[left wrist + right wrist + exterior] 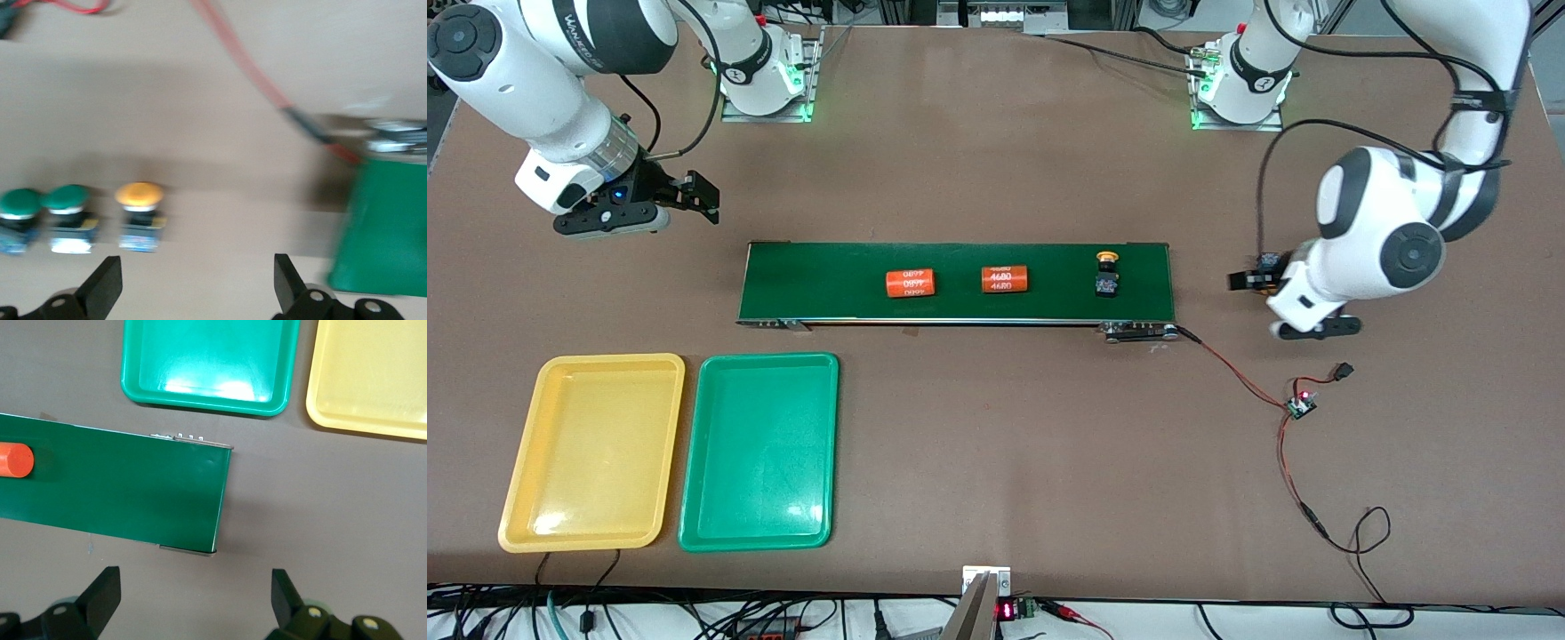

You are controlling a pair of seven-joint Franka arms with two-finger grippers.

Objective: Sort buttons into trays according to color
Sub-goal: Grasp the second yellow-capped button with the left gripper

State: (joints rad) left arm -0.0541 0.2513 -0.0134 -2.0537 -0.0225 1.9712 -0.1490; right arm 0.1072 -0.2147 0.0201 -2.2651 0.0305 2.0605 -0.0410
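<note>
My right gripper hangs with fingers spread above the bare table, by the belt end; the green tray and yellow tray lie empty.

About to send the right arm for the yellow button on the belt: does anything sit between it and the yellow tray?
Yes. The yellow button lies at the left arm's end of the green belt; two orange 4680 cylinders lie on the belt toward the trays. The green tray sits beside the yellow tray. The right gripper hangs open.
</note>
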